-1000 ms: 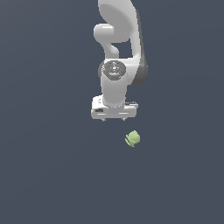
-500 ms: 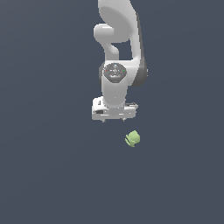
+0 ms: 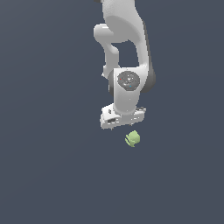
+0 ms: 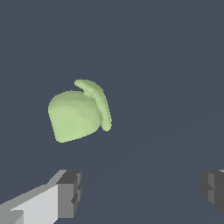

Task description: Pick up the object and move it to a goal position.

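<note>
**Hand poised above the green object, fingers spread**

Looking down from the wrist view, the two dark grey fingertip pads [image 4: 70,192] of the hand [image 4: 140,190] frame the near edge of the scene, one on each side, with a wide gap of bare surface between them; the fingers stand apart and grip nothing. One finger shows its white body running into the grey pad, while the other pad is cut by the picture's edge. Beyond the pads lies the object [image 4: 78,113], a light-green lump with a blunt, rounded body and a curved, ridged flap along one side. It lies outside the gap, off toward the finger with the white body, and touches neither pad.

In the exterior view, the object [image 3: 132,138] rests on the plain dark blue-grey worktop [image 3: 48,175], just below the hand [image 3: 122,126] and slightly toward the exterior view's right of it. A narrow strip of worktop separates the two. The fingertips themselves are too small in this view to make out. Above the hand, the white arm [image 3: 127,89] rises through a round wrist joint with a grey disc face, then bends up and back through the upper links to the top edge of the picture.
</note>
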Tool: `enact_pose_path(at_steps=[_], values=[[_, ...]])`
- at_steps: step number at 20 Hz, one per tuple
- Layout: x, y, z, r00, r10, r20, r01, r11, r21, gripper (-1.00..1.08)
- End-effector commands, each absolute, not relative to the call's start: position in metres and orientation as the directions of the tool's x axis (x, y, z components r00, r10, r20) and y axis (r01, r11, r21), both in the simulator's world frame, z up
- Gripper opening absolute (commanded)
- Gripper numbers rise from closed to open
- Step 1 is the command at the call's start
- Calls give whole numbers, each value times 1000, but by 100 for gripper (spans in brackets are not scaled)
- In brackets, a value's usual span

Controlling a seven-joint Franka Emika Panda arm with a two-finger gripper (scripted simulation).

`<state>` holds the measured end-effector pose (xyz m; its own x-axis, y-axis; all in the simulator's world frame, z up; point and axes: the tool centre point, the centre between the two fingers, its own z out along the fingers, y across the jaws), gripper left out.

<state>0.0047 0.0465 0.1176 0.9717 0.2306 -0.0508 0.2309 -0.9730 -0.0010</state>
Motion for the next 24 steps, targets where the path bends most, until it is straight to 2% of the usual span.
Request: enact_pose_path(at_steps=[1, 10, 17, 24], values=[[15, 66, 110, 953, 301, -37, 301, -954, -1, 100], [35, 111, 91, 892, 452, -2, 452, -892, 0, 100], [35, 113, 87, 890, 456, -2, 456, -890, -1, 100], [35, 113, 54, 888, 460, -1, 460, -888, 0, 100]])
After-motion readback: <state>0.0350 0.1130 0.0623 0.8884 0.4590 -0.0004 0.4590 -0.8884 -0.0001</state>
